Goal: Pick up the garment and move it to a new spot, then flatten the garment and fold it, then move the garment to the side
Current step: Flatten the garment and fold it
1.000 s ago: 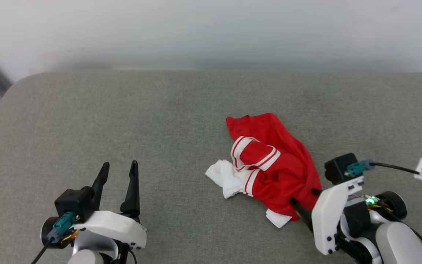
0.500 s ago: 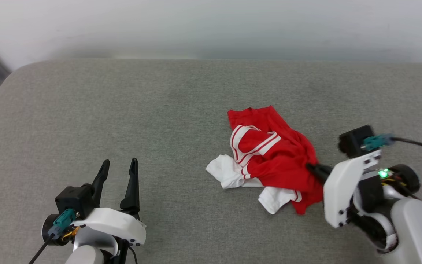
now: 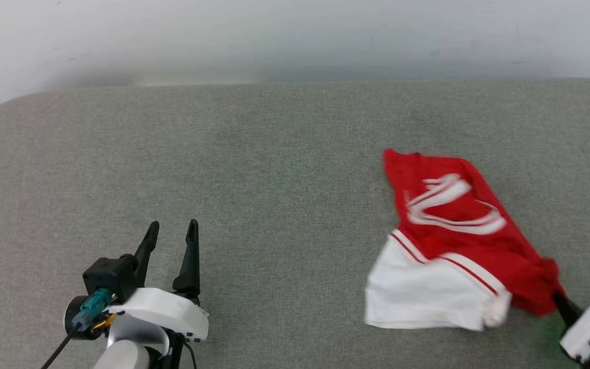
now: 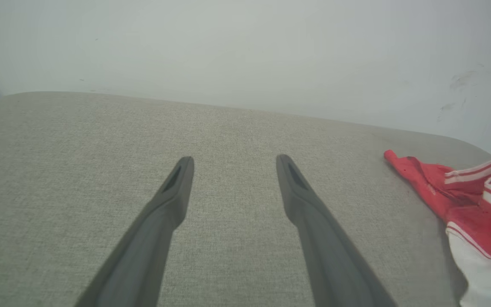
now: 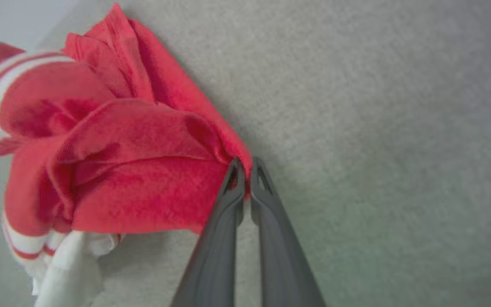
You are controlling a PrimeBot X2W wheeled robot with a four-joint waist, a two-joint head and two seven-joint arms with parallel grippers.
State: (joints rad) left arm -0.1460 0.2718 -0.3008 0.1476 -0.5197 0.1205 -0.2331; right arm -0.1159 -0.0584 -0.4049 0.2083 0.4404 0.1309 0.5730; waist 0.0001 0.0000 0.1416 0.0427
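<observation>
**Left gripper idle, right gripper gripping the shirt:** In the head view, the robot's left gripper (image 3: 174, 223) hovers at about 7 o'clock over a grey upholstered cushion (image 3: 274, 169). Its two dark fingers are spread wide apart above bare fabric and point toward 12 o'clock.

The cushion's rounded left corner curves away at 10 o'clock. Its far edge runs across the frame at 12 o'clock, against a pale wall (image 3: 295, 36). From the left gripper across the middle of the frame the fabric lies bare, a broad stretch of open room reaching to that far edge.

At about 4 o'clock is the garment (image 3: 454, 225), a red jersey-style shirt, blurred. A white sleeve is spread on its 7 o'clock side, edged with red-and-white striped trim, and a curl of white banding crosses the red cloth. Its far tip points toward 11 o'clock, well short of the cushion's far edge. Whether the blurred cloth lies flat cannot be told.

The right gripper (image 3: 559, 300) enters at the lower right corner, its fingers together and clamped on a bunched red corner of the garment. In the right wrist view the two fingertips pinch a fold of red cloth. The rest of the shirt is gathered toward 9 o'clock, and bare grey cushion runs from 12 round to 5 o'clock.
</observation>
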